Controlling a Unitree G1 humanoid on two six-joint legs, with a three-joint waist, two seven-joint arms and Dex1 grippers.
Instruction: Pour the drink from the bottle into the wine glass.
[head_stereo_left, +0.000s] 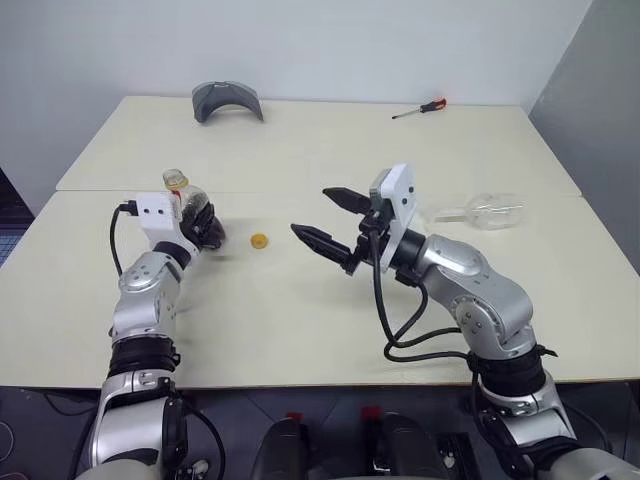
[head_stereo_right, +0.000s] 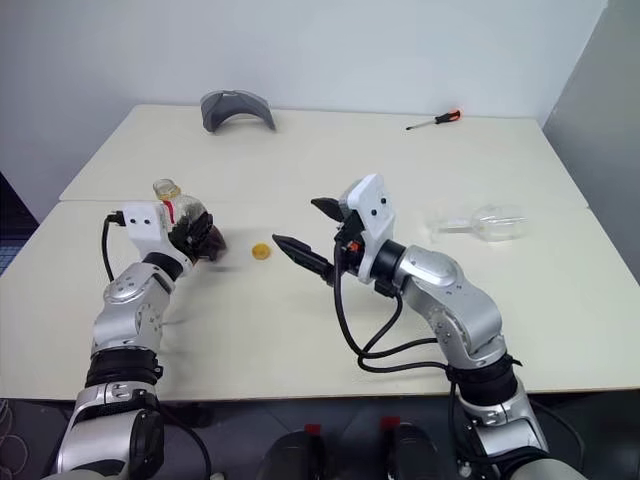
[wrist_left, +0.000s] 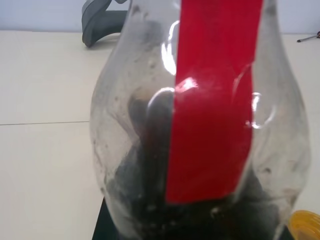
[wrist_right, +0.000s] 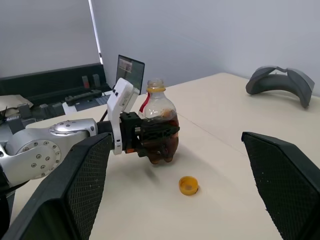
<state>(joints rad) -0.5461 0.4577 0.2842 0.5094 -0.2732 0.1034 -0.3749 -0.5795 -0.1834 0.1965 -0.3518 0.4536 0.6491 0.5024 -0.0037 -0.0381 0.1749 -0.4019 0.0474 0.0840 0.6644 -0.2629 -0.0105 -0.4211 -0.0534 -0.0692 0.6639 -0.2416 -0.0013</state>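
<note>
Left gripper (wrist_right: 150, 137) clamps the uncapped bottle (wrist_right: 159, 125), hiding its lower body; right gripper (head_stereo_left: 330, 220) gapes wide; the glass (head_stereo_left: 490, 211) lies faint, toppled

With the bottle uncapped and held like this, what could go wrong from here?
1. The wine glass lies on its side, far across the table from the bottle; pouring now would likely spill the drink unless it is stood up first.
2. The bottle is open, its yellow cap on the table, so any tilt in the left gripper may slop liquid.
3. The right gripper, fingers wide apart, hangs nearby and could knock it.
</note>
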